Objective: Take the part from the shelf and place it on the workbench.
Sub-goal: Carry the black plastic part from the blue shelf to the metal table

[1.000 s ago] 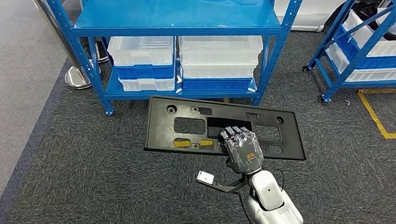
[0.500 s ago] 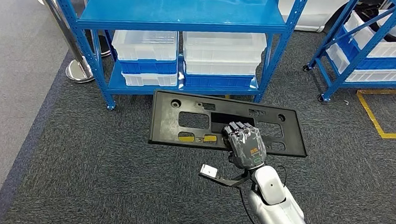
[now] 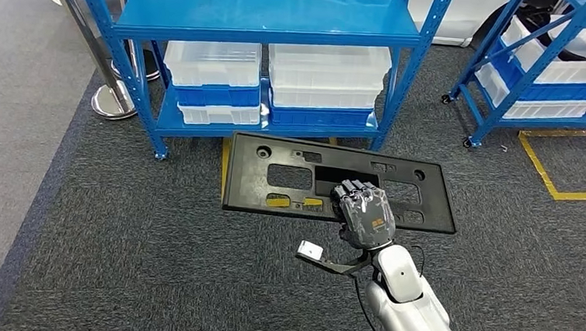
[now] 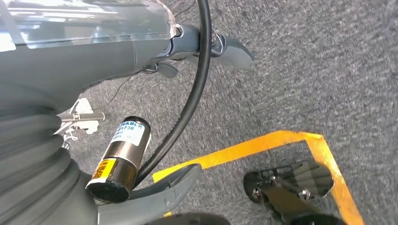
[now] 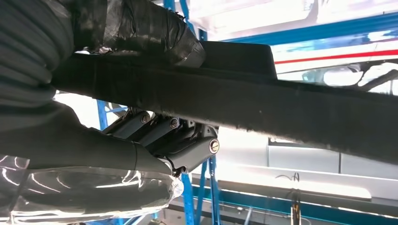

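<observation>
My right hand [image 3: 363, 215] grips the black part [image 3: 289, 182] by its near edge, fingers [image 5: 159, 129] clenched around it, holding it flat above the grey carpet [image 3: 150, 264]. Just beyond stands the blue shelf [image 3: 269, 16], clear bins [image 3: 211, 62] stacked on its lower level; their contents I cannot tell. My left hand [image 4: 51, 51] is released.

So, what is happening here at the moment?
The robot's right hand grips a flat black part by its near edge and holds it level above the grey carpet, in front of a blue shelf that has plastic bins on its lower level. The part is off the shelf and not yet on any workbench. The left wrist camera looks down at the carpet and yellow floor tape.
</observation>
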